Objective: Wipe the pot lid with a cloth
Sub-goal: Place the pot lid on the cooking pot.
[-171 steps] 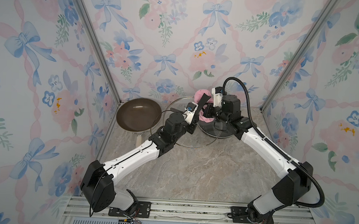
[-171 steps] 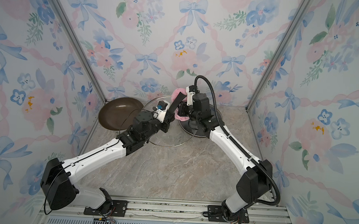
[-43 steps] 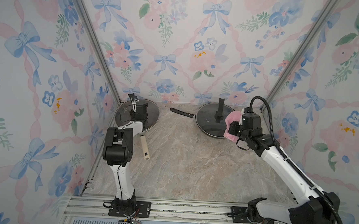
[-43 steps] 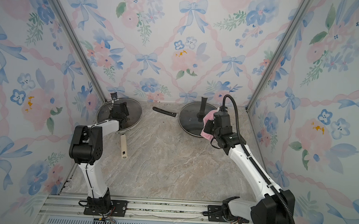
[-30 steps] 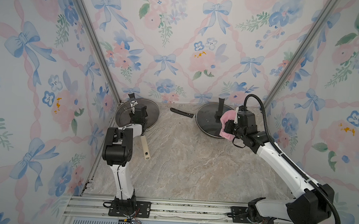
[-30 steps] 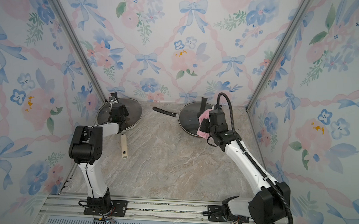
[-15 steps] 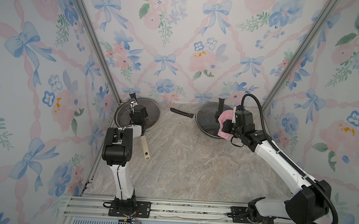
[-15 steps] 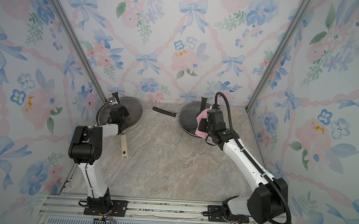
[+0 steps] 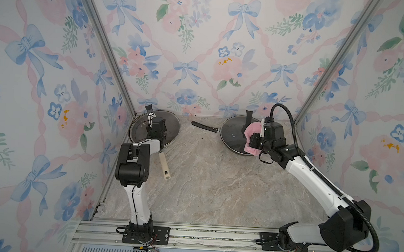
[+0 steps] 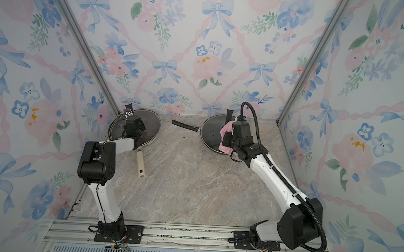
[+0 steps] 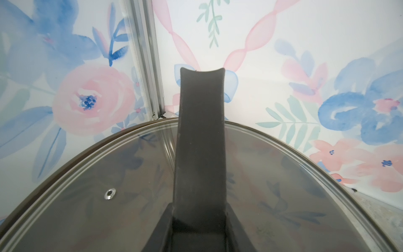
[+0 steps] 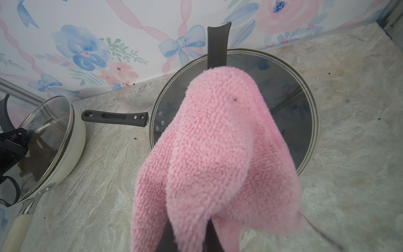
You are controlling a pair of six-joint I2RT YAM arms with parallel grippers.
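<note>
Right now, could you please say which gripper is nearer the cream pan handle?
Left. The left gripper grips that pan's lid handle, near the cream handle; the right gripper holds the pink cloth over the other pan.

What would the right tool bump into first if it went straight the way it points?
Probably the glass lid on the black-handled pan, with the pink cloth it holds touching first; depth is unclear.

The pink fuzzy cloth hangs bunched and folded, held above the right side of a round glass lid whose black handle stands upright. That lid sits on a black-handled pan. A matching lid covers a cream pan in the far left corner.
</note>
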